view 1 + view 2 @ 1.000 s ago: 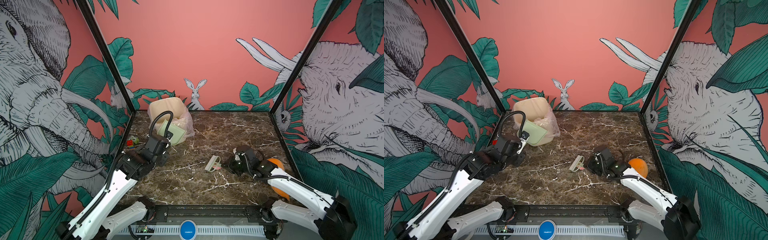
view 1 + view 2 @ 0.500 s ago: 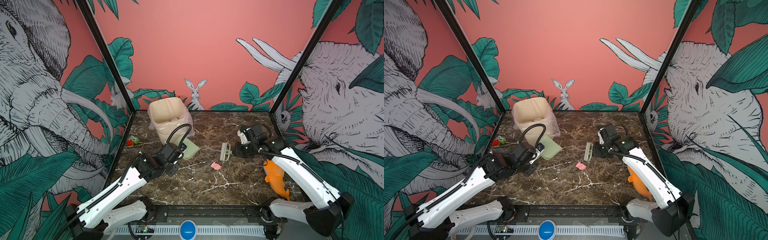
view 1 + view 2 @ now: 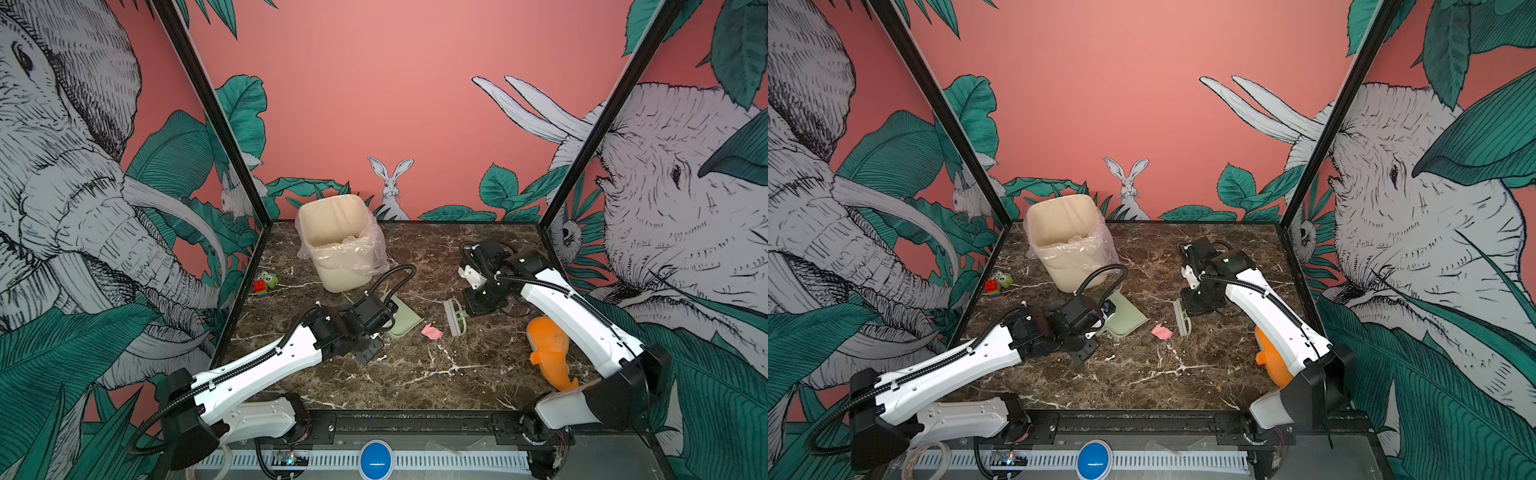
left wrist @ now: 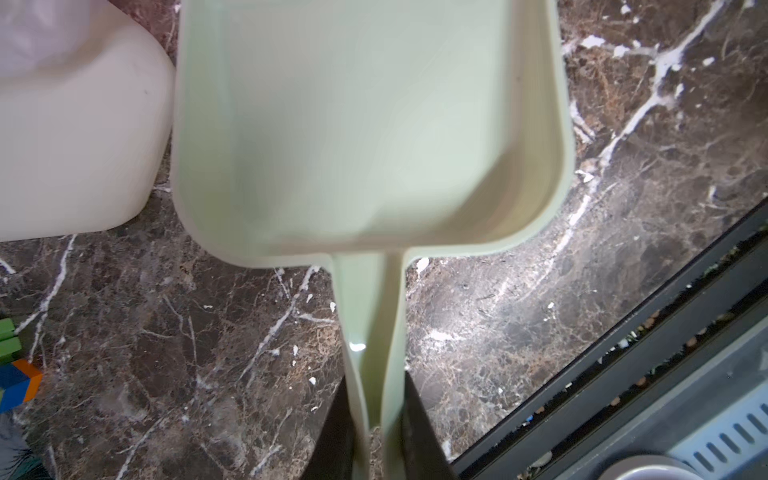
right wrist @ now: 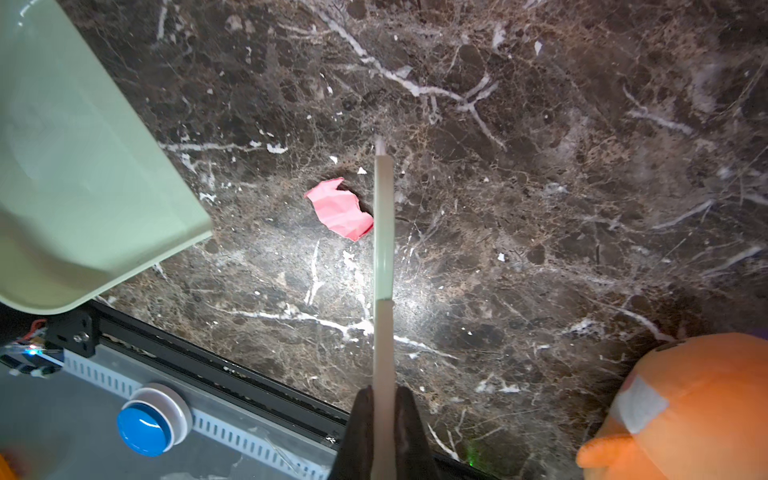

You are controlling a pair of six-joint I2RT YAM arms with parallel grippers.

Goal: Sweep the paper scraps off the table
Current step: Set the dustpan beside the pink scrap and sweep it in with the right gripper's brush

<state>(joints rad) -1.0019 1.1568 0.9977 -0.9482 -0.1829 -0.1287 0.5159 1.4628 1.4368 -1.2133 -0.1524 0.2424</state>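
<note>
Pink paper scrap (image 5: 338,210), brown-marbled table (image 5: 582,166)

From my remote seat, the front middle of the worktop (image 3: 415,374) lies open. At the back left the lined bin (image 3: 340,245) blocks the corner, with toy blocks (image 3: 264,284) close to the left wall. The orange fish toy (image 3: 548,353) crowds the right edge. Only a narrow gap separates the dustpan (image 3: 401,322) from the brush (image 3: 455,318), and a pink scrap (image 3: 431,331) lies in it.
</note>
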